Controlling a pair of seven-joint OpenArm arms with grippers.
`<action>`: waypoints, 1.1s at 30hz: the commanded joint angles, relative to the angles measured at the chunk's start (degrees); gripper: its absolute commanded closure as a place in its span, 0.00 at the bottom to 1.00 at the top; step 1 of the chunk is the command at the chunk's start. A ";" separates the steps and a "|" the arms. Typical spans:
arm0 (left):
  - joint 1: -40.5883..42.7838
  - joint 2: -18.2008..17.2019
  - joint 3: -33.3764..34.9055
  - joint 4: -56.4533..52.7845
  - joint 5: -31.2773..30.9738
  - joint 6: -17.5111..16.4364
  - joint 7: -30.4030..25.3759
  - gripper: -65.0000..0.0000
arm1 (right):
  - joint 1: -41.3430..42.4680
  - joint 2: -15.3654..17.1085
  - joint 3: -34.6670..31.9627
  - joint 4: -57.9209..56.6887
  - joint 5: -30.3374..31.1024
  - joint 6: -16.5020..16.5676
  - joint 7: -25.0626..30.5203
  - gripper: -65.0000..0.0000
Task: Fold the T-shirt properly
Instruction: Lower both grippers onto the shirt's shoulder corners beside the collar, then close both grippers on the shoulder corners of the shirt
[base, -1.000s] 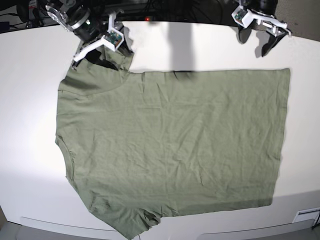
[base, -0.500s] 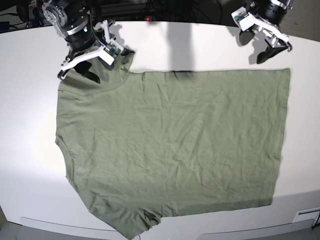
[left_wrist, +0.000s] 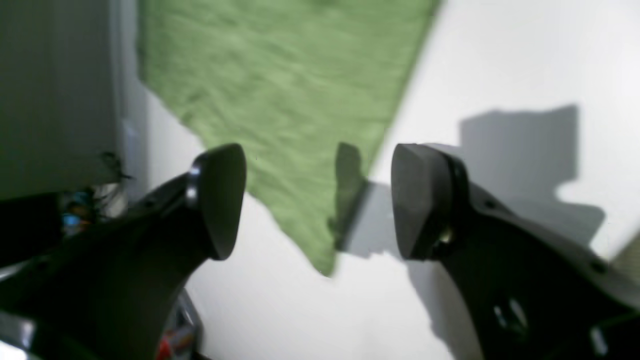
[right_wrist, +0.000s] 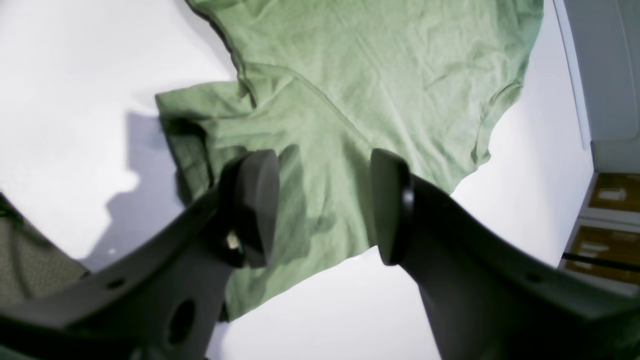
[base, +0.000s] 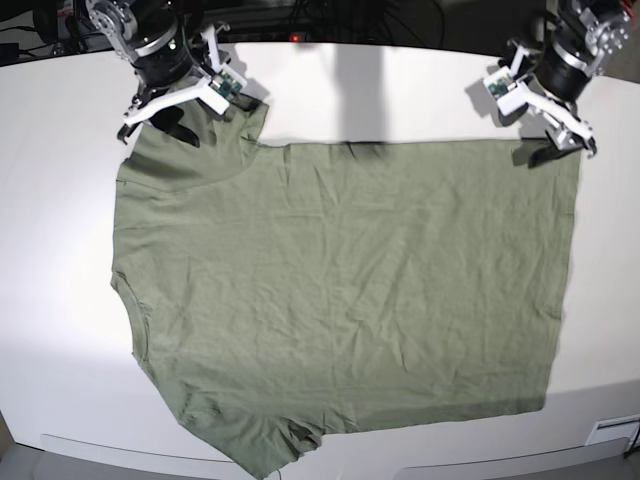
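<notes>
shirt (base: 340, 290): olive T-shirt spread flat and wrinkled on the white table (base: 60, 220), collar end at the base view's left, hem at its right; near sleeve pokes over the table's front edge.
near edge of shirt: untouched; both arms work the far edge.
left gripper (left_wrist: 320, 200): over the shirt's far hem corner, jaws spread wide, nothing in them; the corner's tip lies between and below the pads, which look clear of the cloth.
right gripper (right_wrist: 325, 205): over the shirt's far sleeve, which lies bunched beside the shoulder seam; jaws partly open, empty, straddling cloth without pinching it.
step in hand, as I judge: take the far edge at both ends for a lengthwise fold.
doing it well: lower each gripper until one pad slides under the edge; catch both layers at the hem; take the sleeve near the seam, not the loose flap; close both before lifting, keep the edge taut between them.
</notes>
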 joint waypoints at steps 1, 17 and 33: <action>-0.59 -2.12 -0.35 0.68 -1.53 -1.64 -0.09 0.32 | -0.20 0.44 0.24 1.09 -0.57 -0.72 0.79 0.54; -8.24 -4.79 -0.35 -19.15 -4.59 -5.46 -3.23 0.32 | -0.20 0.46 0.24 1.18 -0.55 -0.76 0.11 0.54; -8.02 -4.74 -0.35 -24.44 -4.46 -3.78 -9.16 0.32 | -0.17 0.46 0.24 1.18 -0.55 -0.79 0.70 0.54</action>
